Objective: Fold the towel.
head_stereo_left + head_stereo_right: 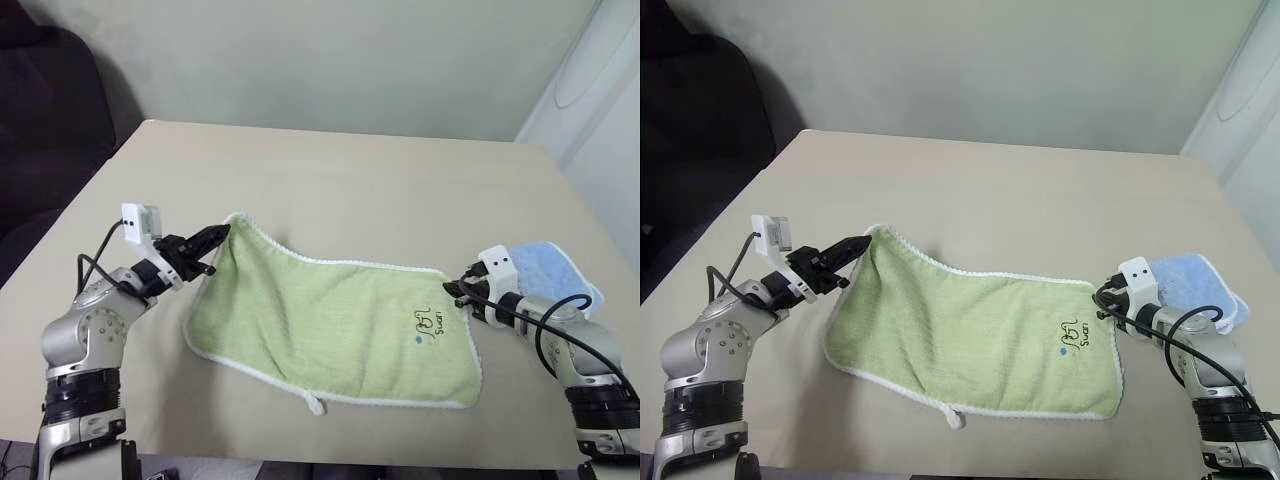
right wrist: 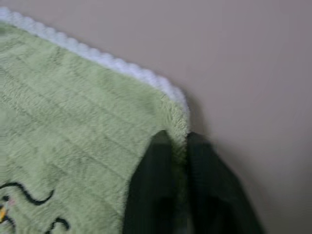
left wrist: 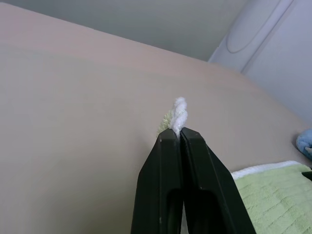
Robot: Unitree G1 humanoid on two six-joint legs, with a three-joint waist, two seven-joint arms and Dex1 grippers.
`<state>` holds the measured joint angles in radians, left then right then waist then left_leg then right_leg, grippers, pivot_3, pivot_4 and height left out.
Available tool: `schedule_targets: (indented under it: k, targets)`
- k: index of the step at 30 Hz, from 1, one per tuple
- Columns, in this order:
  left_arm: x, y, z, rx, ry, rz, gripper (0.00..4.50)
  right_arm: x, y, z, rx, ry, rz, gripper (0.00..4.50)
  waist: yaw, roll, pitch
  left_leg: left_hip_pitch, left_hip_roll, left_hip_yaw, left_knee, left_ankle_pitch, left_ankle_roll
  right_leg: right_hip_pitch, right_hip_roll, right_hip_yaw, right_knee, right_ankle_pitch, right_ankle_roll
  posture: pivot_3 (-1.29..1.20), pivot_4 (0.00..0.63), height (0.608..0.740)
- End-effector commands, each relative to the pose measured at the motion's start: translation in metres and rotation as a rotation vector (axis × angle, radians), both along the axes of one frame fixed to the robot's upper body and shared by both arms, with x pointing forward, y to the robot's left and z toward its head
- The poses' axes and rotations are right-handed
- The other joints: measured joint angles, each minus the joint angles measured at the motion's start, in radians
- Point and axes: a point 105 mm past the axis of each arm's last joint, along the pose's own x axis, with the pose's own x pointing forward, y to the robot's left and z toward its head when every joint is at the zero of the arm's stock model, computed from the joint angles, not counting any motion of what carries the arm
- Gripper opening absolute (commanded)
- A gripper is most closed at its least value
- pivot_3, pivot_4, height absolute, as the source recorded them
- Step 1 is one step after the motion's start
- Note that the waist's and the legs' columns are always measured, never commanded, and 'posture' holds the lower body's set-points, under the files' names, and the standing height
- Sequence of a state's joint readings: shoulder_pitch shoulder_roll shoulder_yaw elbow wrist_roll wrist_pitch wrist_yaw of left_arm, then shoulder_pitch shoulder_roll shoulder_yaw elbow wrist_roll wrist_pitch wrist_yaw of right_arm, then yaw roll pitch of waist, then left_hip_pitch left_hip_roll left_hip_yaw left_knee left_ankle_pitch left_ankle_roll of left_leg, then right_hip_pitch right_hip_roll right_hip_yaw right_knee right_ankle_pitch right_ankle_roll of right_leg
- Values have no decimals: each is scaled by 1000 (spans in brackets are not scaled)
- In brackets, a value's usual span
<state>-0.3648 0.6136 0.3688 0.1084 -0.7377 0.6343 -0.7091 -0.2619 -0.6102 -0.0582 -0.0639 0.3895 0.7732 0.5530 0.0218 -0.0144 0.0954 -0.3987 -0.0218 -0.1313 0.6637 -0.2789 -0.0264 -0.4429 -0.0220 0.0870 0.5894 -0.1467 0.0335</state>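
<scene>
Left eye view: beige matte surface (image 1: 340, 180); spread across its near half, light green terry towel (image 1: 330, 325), white stitched edging, small loop tag, embroidered logo. Far left corner lifted, pinched in shut jaws of left gripper (image 1: 212, 240); far right corner clamped in closed jaws of right gripper (image 1: 455, 289), likely readying a fold. Beside right arm, smaller soft light blue cloth (image 1: 555, 265).

My two head eyes look forward and down over the table (image 1: 330, 170), sharing the whole towel (image 1: 330, 325) between my jaws. Each wrist camera peers close along its own fingers, at the towel corner pinched between them.
</scene>
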Motion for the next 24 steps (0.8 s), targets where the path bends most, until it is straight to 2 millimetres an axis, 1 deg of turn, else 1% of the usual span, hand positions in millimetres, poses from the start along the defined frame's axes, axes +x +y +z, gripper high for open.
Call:
schedule_targets:
  k: [1,6,10,12,16,18,21,24]
  targets:
    - [-2,3,15,8,-69,20,0,-3,2,13,15,-28,26,16,0,-1,1,0,0,0,0,0,0,0,0,0,0,0,0,0,150,740]
    - [-1,5,16,6,-79,40,0,-2,-3,20,29,-43,6,16,0,-3,2,0,0,0,0,0,-1,0,0,0,0,0,0,0,150,740]
    - [2,9,19,-4,-89,58,0,2,-10,30,43,-71,-24,16,1,-4,3,0,0,0,0,0,0,0,0,0,0,0,0,0,150,740]
    - [2,9,18,0,-89,56,0,4,-14,31,48,-78,-50,16,1,-4,3,0,0,0,0,1,0,0,0,0,0,0,0,0,150,740]
    - [3,8,17,3,-89,53,0,6,-13,32,48,-82,-52,16,1,-5,3,0,0,0,0,1,0,0,0,0,0,0,0,0,150,740]
    - [3,8,19,1,-95,54,0,7,-13,37,49,-105,-47,16,2,-5,3,0,0,0,0,1,0,0,0,0,0,0,0,0,150,740]
    - [4,10,28,3,-127,59,0,8,-12,56,35,-173,-14,16,3,-5,3,0,0,0,0,1,0,0,0,0,0,0,0,0,150,740]
    - [9,5,55,-21,-206,43,0,16,-16,87,31,-266,-18,16,3,-5,6,0,-1,0,0,1,0,0,0,0,1,0,0,0,150,740]
